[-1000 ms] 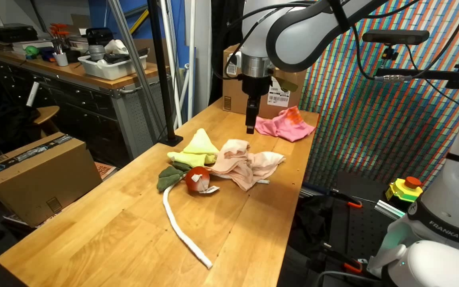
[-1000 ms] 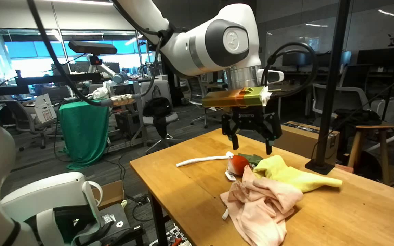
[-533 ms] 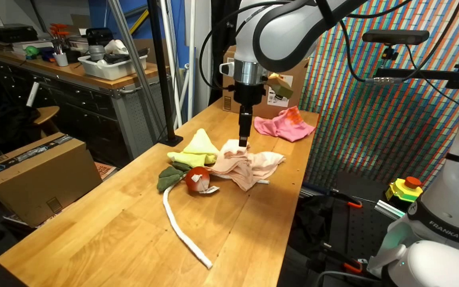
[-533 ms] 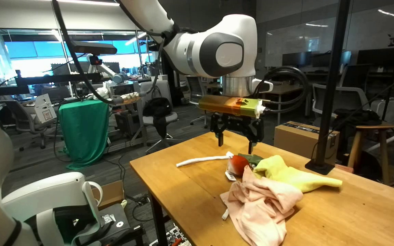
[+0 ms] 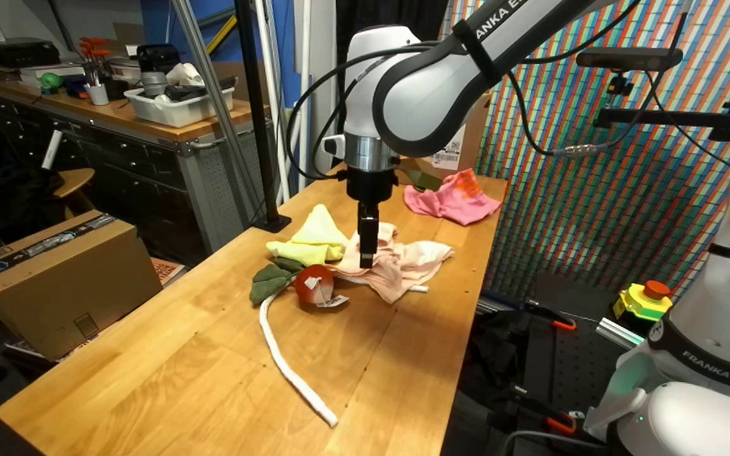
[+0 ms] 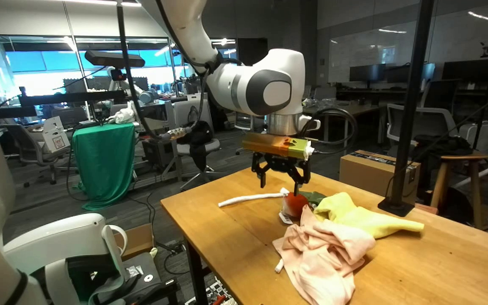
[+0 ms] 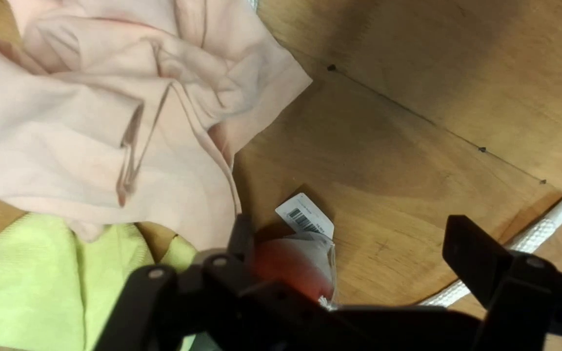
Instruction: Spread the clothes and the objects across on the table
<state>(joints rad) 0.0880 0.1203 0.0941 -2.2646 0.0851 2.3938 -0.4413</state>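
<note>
My gripper point(image 5: 366, 261) is open and empty above the table point(image 5: 200, 373). In an exterior view one fingertip of the gripper point(image 6: 280, 190) overlaps the red round object point(image 6: 295, 205). In the wrist view that red object point(image 7: 295, 265), with a white tag, is partly hidden behind a finger. A peach cloth point(image 5: 412, 263) lies crumpled beside it, over part of a white rope point(image 5: 292, 373). A yellow cloth point(image 5: 314, 237) and dark green leaves point(image 5: 268, 283) lie against the red object. A bright pink cloth point(image 5: 454, 199) lies apart near the far end.
A black post point(image 5: 270, 221) stands on the table's edge. A cardboard box point(image 5: 473, 136) stands at the table's far end, behind the arm. Another box point(image 5: 61, 278) is on the floor side. An arm cable point(image 5: 314, 82) loops beside the wrist.
My gripper has moved down and from the far end towards the red object, passing over the peach cloth. It has stayed open. The cloths, rope and red object have not moved.
</note>
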